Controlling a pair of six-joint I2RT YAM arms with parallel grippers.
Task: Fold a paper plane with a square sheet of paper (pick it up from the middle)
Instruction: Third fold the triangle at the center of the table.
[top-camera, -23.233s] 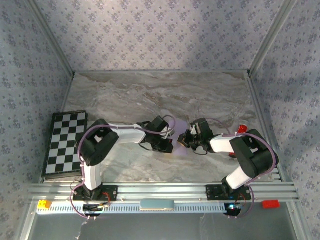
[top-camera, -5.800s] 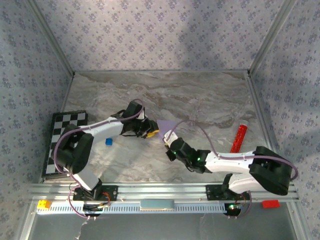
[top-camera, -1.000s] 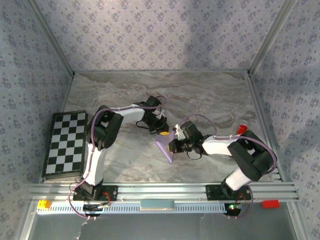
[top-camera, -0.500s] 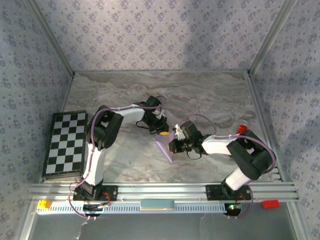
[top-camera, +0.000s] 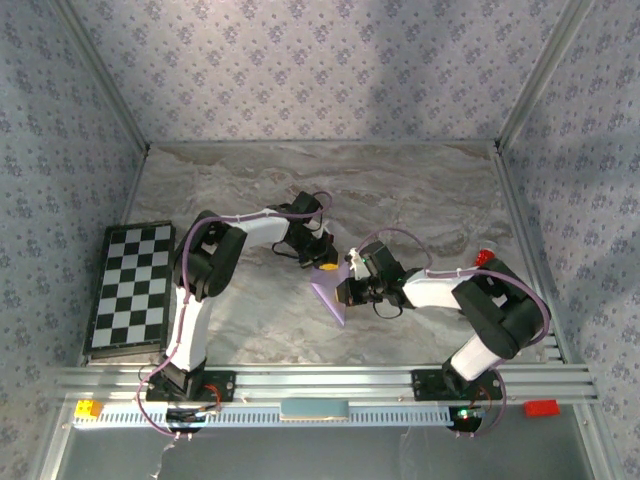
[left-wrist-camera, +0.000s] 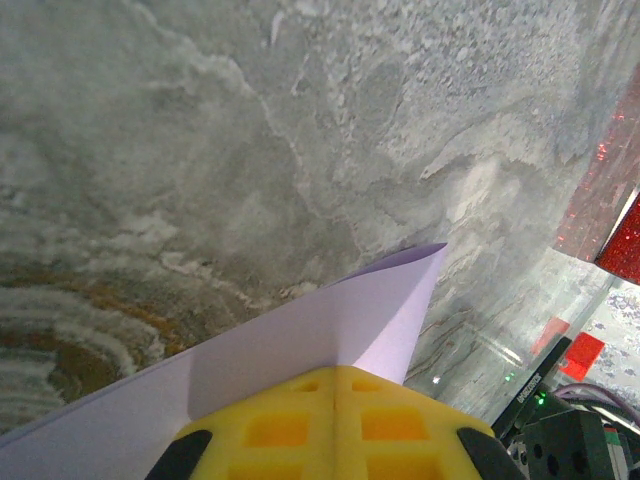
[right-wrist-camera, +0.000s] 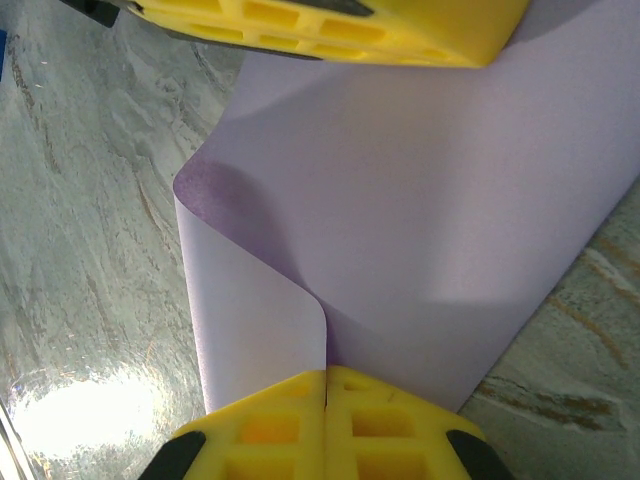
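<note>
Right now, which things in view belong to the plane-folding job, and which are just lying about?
Belongs to the job:
lilac paper sheet, partly folded
left claw and right claw, each shut on it

Just lying about:
chequered board, far left
red glittery object, right side
yellow block
red block

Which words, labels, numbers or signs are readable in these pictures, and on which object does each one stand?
None can be read.
The sheet of paper is plain lilac, the chequered board bears only black and white squares, and the red glittery object shows no legible label.
</note>
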